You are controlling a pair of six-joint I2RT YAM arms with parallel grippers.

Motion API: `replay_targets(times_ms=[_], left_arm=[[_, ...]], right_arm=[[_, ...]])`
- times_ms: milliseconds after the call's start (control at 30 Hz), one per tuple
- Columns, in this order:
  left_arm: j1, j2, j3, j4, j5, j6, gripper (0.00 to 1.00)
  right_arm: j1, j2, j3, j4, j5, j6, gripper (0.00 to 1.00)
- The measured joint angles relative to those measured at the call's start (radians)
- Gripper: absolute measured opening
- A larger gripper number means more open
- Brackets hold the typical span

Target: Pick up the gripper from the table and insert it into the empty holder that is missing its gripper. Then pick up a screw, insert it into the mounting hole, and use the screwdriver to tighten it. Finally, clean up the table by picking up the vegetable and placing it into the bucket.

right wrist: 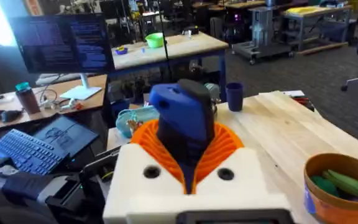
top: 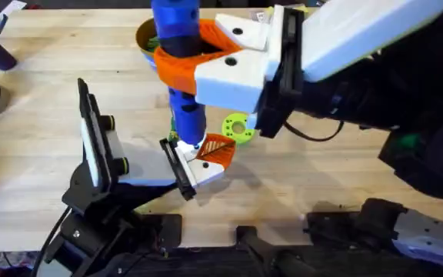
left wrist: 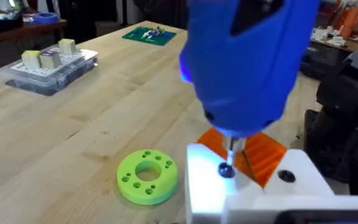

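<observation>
screwdriver (left wrist: pixel 247 62) tip on half-hidden gripper (top: pixel 215 150)

one blue screwdriver (top: pixel 181 54), one lime-green ring (top: pixel 238 128), one orange bucket (right wrist: pixel 342 186), one clear parts box (left wrist: pixel 47 70)

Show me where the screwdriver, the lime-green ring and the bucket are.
screwdriver (top: pixel 186 115): overhead view, on its slim lower blue barrel.
lime-green ring (left wrist: pixel 146 176): left wrist view, on its flat top face.
bucket (right wrist: pixel 321 193): right wrist view, on its orange outer wall.
</observation>
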Motion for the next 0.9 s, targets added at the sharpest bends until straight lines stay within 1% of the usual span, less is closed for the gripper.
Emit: replay_targets(times_ms=[700,900], left_arm=[[0.000,0.000,0.000,0.000,0.000,0.000,0.014],[0.000,0.000,0.000,0.000,0.000,0.000,0.014]], right_arm=[[0.000,0.013,0.000,-0.026,-0.012,-0.018,0.034],[0.000,0.013,0.000,0.011,-0.012,-0.025,0.034]])
